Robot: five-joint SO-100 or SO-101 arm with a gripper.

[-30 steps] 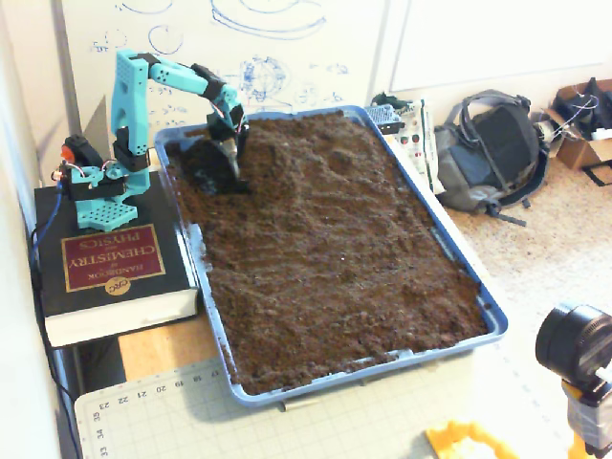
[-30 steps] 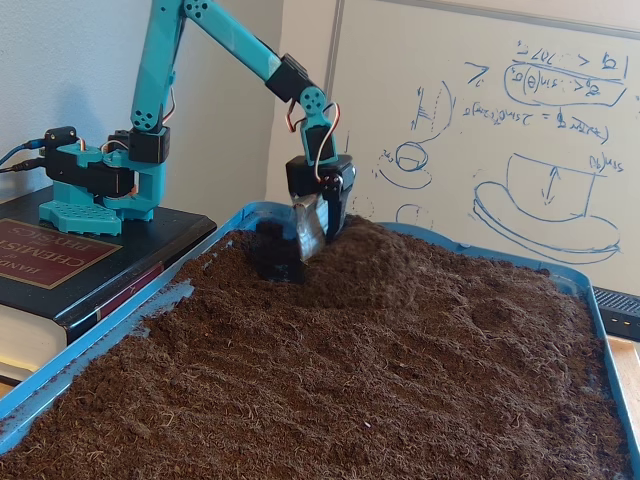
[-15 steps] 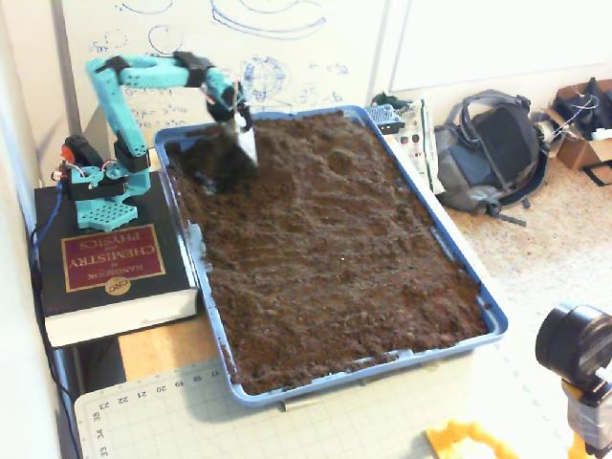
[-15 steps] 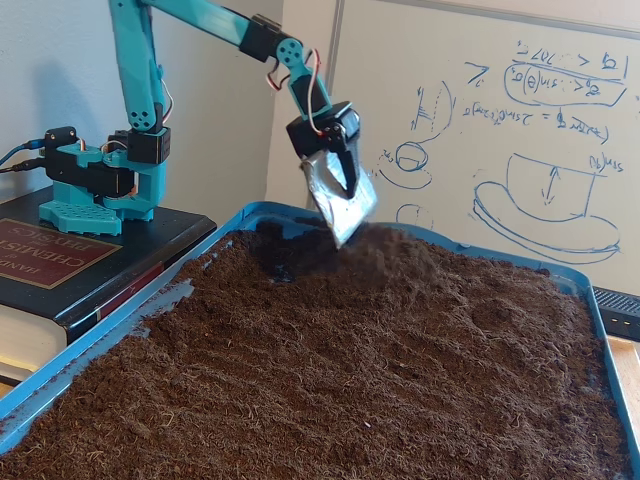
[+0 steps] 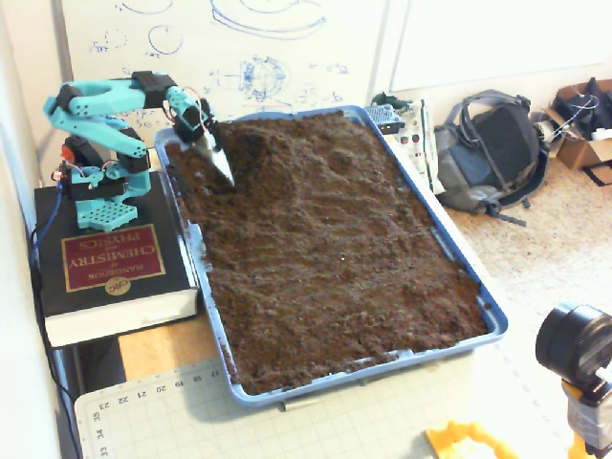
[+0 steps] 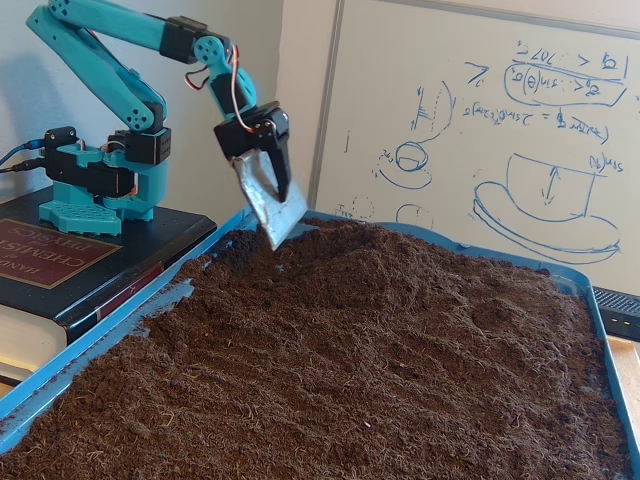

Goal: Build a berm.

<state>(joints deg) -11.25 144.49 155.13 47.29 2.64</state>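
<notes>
Apparently lifted clear, tool (image 6: 272, 205) over tray's (image 5: 492, 314) far edge beside berm (image 6: 345, 250), grip state unclear.

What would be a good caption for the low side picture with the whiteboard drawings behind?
Teal arm lifts its metal scoop above the soil mound in a blue tray.
</notes>
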